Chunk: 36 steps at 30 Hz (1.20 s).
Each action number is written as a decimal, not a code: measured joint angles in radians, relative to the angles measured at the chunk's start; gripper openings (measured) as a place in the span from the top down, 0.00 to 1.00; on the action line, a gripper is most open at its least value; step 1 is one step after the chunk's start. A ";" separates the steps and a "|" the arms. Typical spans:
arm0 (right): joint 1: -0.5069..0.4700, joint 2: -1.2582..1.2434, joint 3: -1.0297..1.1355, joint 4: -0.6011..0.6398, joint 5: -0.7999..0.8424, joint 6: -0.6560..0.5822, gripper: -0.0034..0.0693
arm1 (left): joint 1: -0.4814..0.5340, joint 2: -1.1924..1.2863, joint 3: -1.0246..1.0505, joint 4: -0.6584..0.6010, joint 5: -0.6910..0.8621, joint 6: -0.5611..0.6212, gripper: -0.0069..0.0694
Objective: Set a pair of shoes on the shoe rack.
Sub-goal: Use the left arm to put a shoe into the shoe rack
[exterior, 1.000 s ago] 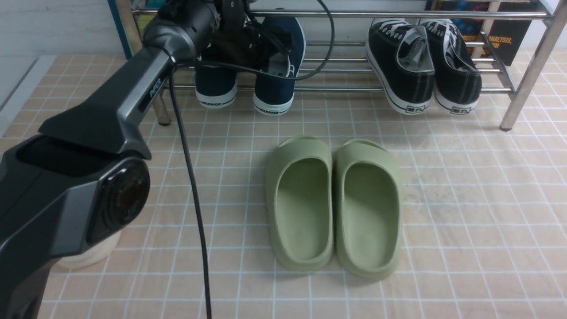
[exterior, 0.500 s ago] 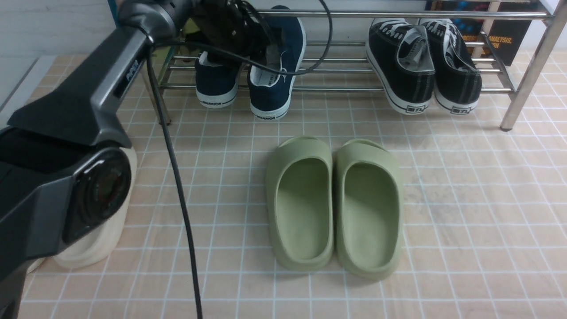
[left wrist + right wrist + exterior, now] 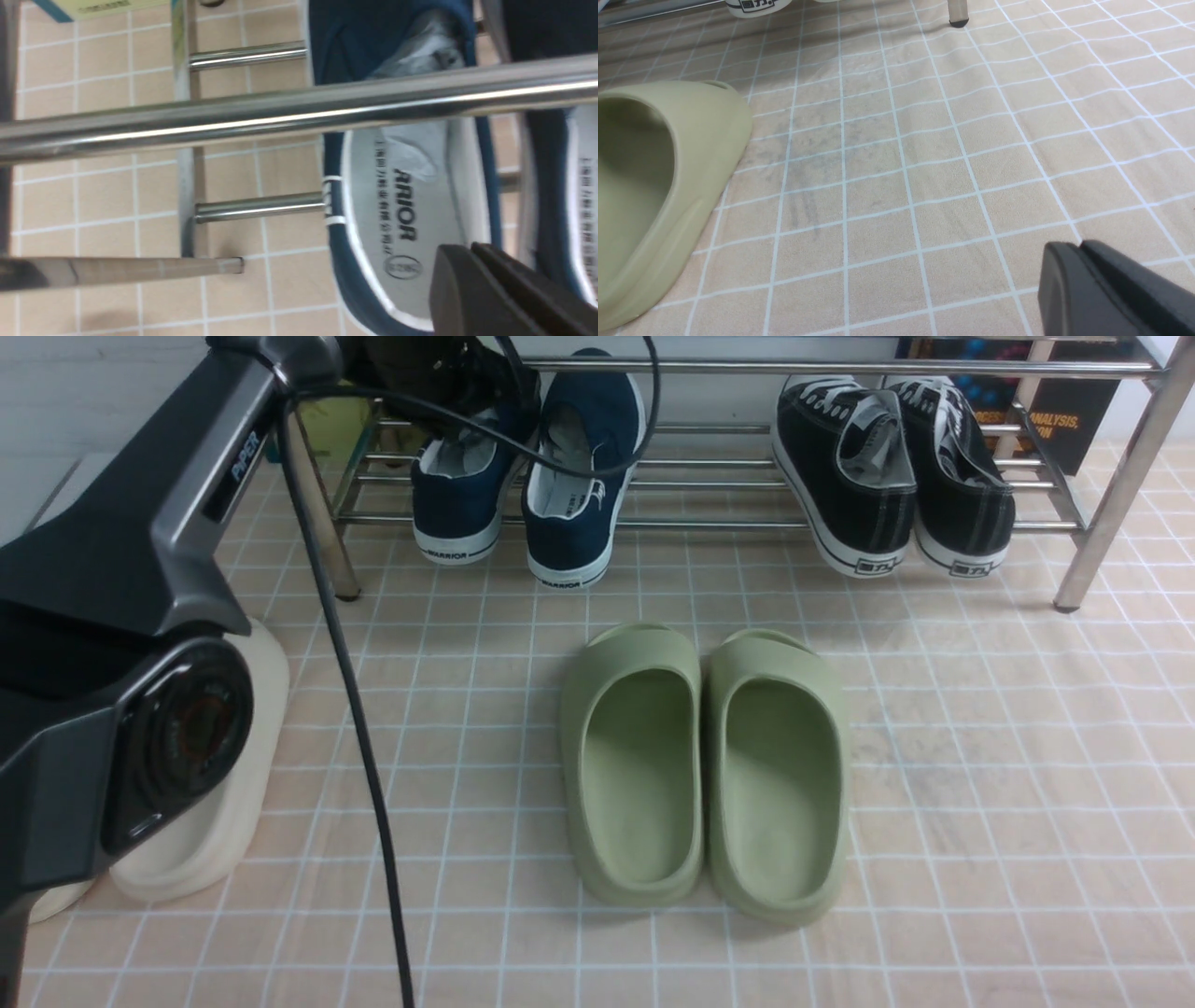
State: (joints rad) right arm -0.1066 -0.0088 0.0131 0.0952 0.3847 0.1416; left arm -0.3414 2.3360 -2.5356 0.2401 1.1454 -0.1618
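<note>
The navy slip-on shoes (image 3: 571, 527) are already lying on the shoe rack (image 3: 728, 523), at its left end, toes pointing far and heels hanging over the near bar. The right shoe of the pair is jutting out nearer than the left one (image 3: 457, 509).

The left gripper (image 3: 469, 249) is hovering just above the left shoe's insole, its fingers pressed together and holding nothing. The right gripper (image 3: 1080, 247) is also closed and empty, waiting low over the tiled floor (image 3: 980, 756), well apart from the rack.

The main risk appears to be the arm's black cable (image 3: 373, 803), which is looping across the shoe openings. It could catch a heel as the arm is pulling away and drag a shoe off. The smooth round bars are giving little grip, so a nudge could let the overhanging right shoe slide forward.

The shoes are soft canvas with white rubber soles and pale printed insoles. The rack is shiny chrome tubing. Black lace-up sneakers (image 3: 868, 495) are resting at the right end, and rounded olive foam slides (image 3: 635, 775) are sitting on the floor nearer.
</note>
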 joint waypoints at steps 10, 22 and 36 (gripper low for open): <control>0.000 0.000 0.000 0.000 0.000 0.000 0.90 | 0.035 0.094 0.000 0.006 -0.043 -0.110 0.90; 0.000 0.000 0.000 0.000 0.000 0.000 0.90 | 0.035 0.095 0.000 -0.087 -0.047 -0.156 0.90; 0.000 0.000 0.000 0.000 0.000 0.000 0.90 | 0.034 0.049 0.000 -0.240 -0.032 -0.041 0.88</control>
State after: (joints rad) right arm -0.1066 -0.0088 0.0131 0.0952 0.3847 0.1416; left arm -0.3074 2.3848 -2.5356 0.0000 1.1134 -0.2025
